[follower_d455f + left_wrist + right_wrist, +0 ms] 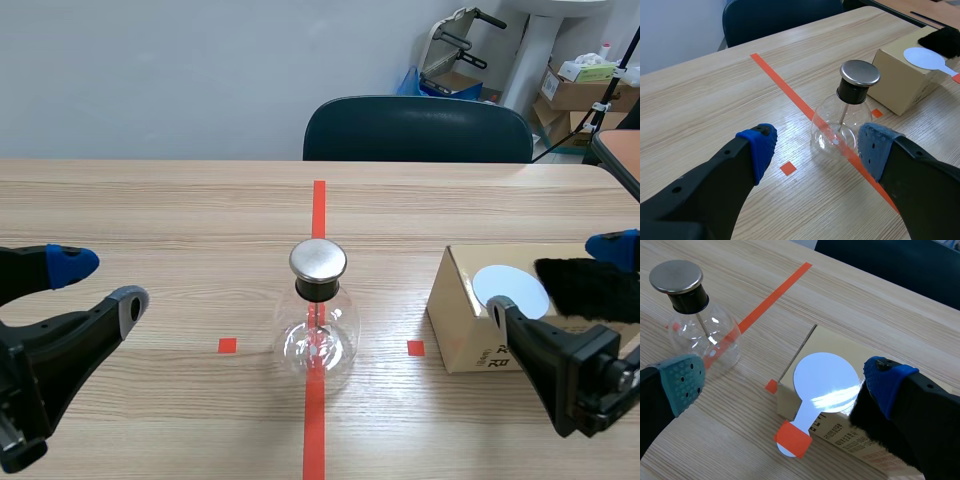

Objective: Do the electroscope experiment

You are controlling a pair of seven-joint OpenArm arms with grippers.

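We see the electroscope [318, 320] standing upright at the middle of the table [150, 200], right on the long orange-red tape line. Its long axis is vertical, with the metal cap [318, 260] on top. Nothing stands between it and either arm. Toward the table's right edge sits a cardboard box [465, 330], shut. A white paddle [826, 375] lies flat on its top, just beside a black furry cloth [585, 288]. The paddle's round disc rests on the lid, and its handle points back toward the table's near edge, the orange-red taped end hanging past the box's rim. Inside the clear bulb we make out only a thin rod hanging down from the black collar. Beyond the far edge stands a dark chair [417, 128]. The left gripper [100, 285] hangs near the left edge with its fingers partly open, holding nothing. The right gripper [555, 280] is spread wide, poised at the box.
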